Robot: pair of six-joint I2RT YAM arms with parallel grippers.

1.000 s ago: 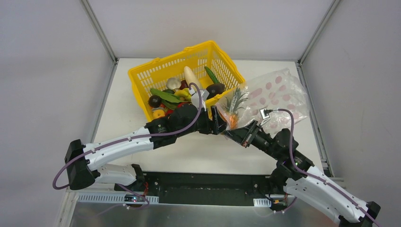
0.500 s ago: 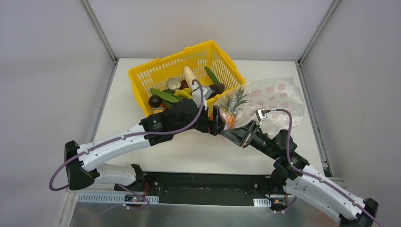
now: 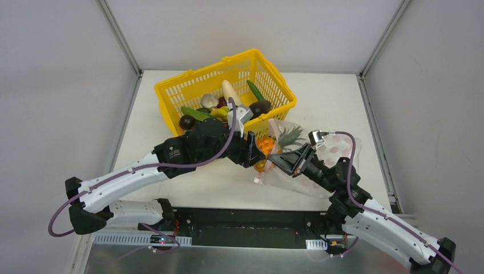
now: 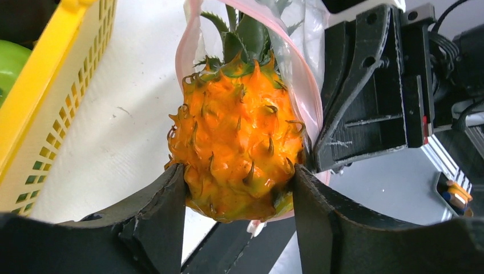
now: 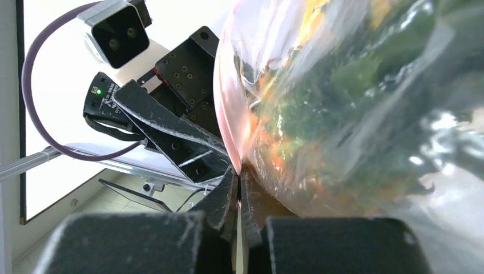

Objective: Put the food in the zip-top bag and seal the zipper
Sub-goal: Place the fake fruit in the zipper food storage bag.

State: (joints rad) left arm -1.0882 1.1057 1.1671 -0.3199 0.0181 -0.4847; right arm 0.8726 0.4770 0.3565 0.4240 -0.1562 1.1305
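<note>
left gripper: is clamping one pineapple, crown inside one zip-top bag.
right gripper: is pinching zipper edge, closed.
basket: is standing just beside.

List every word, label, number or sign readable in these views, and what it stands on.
No text can be read in any view.
Zip-top bag: pink dots only, no print.
Yellow basket: no label.
Toy pineapple: no sticker.
Left arm housing: a small round mark, too small to read.
</note>
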